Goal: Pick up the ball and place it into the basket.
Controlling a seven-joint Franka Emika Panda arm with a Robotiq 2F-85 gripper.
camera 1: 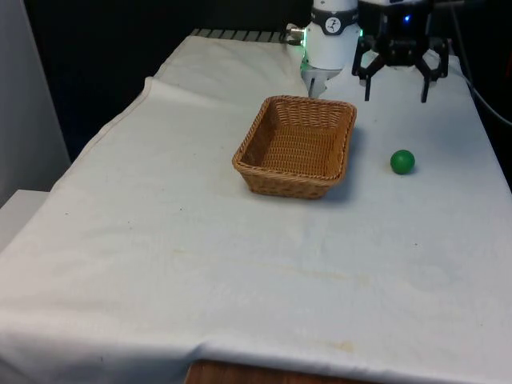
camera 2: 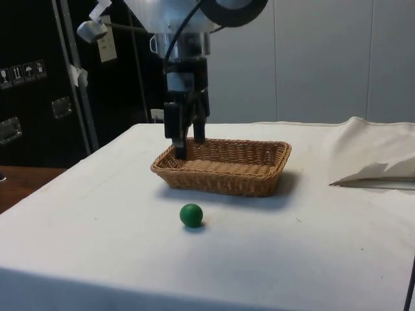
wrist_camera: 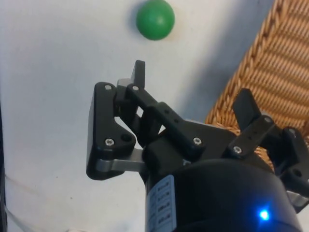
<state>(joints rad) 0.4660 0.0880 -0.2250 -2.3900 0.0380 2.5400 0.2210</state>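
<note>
Front view first: the green ball (camera 1: pixel 402 162) sits on the white-clothed tabletop (camera 1: pixel 160 240), just off the basket's side toward the front view's right, apart from it and touching nothing. From the side view the ball (camera 2: pixel 191 215) lies nearer the camera than the wicker basket (camera 2: pixel 224 166), with a strip of bare cloth between them. The basket (camera 1: pixel 297 146) is rectangular, woven, light brown, and has nothing in it. The tool (camera 1: pixel 396 86) hangs in the air beyond the ball, toward the robot's end, its two black fingers spread wide and holding nothing. In the wrist view the fingers (wrist_camera: pixel 139 75) stand well apart, the ball (wrist_camera: pixel 155 19) lies ahead of them on the cloth, and the basket's rim (wrist_camera: pixel 256 63) runs alongside.
</note>
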